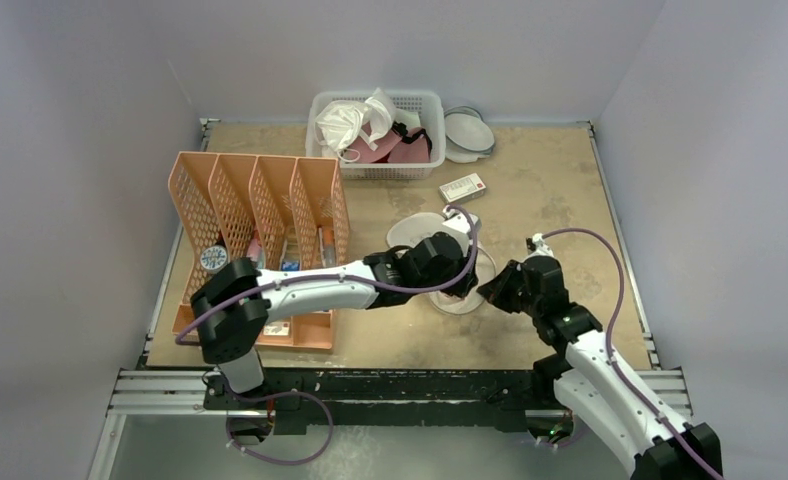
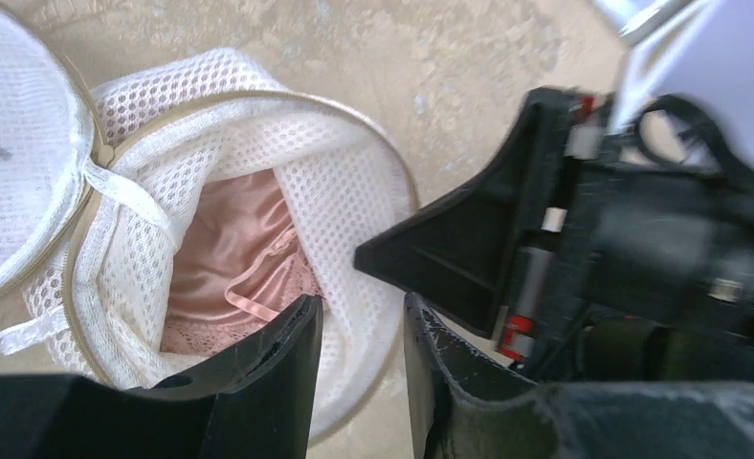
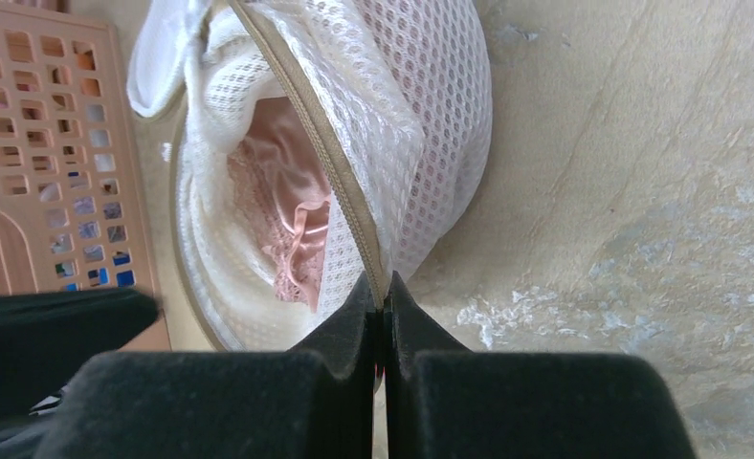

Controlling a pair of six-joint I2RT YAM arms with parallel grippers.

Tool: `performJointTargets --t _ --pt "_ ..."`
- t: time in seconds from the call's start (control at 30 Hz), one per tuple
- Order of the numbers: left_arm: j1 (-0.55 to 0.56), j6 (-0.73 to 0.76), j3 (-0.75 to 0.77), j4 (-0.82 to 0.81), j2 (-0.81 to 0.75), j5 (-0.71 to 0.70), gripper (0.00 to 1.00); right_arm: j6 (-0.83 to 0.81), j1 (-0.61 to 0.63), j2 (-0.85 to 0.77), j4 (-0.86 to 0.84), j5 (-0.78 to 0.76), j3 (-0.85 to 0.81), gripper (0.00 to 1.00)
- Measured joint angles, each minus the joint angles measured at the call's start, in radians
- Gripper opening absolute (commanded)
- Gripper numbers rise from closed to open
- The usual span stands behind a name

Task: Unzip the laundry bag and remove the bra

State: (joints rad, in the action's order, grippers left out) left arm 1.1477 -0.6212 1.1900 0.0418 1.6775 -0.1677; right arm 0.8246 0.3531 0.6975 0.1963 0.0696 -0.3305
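Now, laundry bag (image 1: 410, 232): it is lying near the middle of the table (image 1: 550, 190), between the two arms. Its zip is standing open, and its round flat side is flopping off to one side.
bra (image 2: 230, 258): it is sitting inside the open bag, pale pink and lacy, and is peeking out through the opening.
right gripper (image 3: 383, 287): its two fingers are pressing tight together, and they are pinching the tan zip edge (image 3: 335, 163) of the bag at the side of the opening.
left gripper (image 2: 359, 311): its fingers are standing a little way apart, with a narrow gap. One finger is hanging over the opening, just above the bra. The other is hanging outside the rim, and white mesh is showing in the gap.
both grippers: they are sitting very near each other at the bag.
file rack (image 1: 260, 230): it is orange and is standing to the left of the bag, with small things sitting in its slots.
basket (image 1: 378, 135): it is white and is sitting at the back edge, holding white and pink clothes.
dishes (image 1: 468, 132): they are leaning just beside the basket, on its right.
small box (image 1: 462, 187): it is lying between the basket and the bag.
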Motion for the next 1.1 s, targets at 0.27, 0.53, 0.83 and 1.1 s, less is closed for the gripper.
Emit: performJointTargets --t 0.27,0.53,0.83,1.1 --pt "0.022 0.066 0.058 0.132 0.142 -0.067 0.29 -0.009 0.0 -0.037 -0.006 0.001 0.0 0.01" --pt "0.084 0.092 0.118 0.192 0.174 -0.159 0.31 -0.024 0.0 0.001 -0.016 0.004 0.0 0.01" --pt "0.084 0.095 0.133 0.225 0.232 -0.224 0.25 -0.026 0.0 -0.011 -0.022 0.009 0.0 0.01" --pt "0.084 0.101 0.133 0.228 0.239 -0.237 0.16 -0.032 0.0 -0.011 -0.022 0.011 0.0 0.01"
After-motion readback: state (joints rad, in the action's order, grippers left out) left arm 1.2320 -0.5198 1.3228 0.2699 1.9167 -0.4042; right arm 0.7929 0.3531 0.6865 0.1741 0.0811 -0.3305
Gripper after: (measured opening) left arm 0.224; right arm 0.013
